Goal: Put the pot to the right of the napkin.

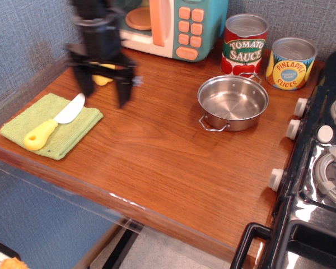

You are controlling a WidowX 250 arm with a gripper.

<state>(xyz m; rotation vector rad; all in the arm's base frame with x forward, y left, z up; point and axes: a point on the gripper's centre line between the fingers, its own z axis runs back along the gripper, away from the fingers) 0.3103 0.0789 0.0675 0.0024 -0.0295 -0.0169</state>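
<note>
The wooden tabletop [157, 157] fills most of the view, with a black toy stove [319, 168] along its right edge and a teal and cream toy microwave [162, 22] at the back. The arm appears as a dark, motion-blurred shape at the upper left, and its gripper [105, 89] hangs above the bare wood just right of the napkin, its two fingers spread apart with nothing between them. The napkin [73, 131], light green and folded, lies at the front left corner of the tabletop. The pot [233, 102], shallow, shiny and empty, sits well apart from the napkin on the right side of the tabletop, near the stove knobs, one wire loop handle pointing to the front left and the other toward the cans. Behind the pot stand a red tomato sauce can [244, 45], just beside its far handle, and a yellow and blue pineapple slices can [291, 63] to the right of that one. A toy knife [51, 123] with a yellow handle and white blade lies diagonally on the napkin. A yellow bell pepper [102, 80] is mostly hidden behind the gripper
</note>
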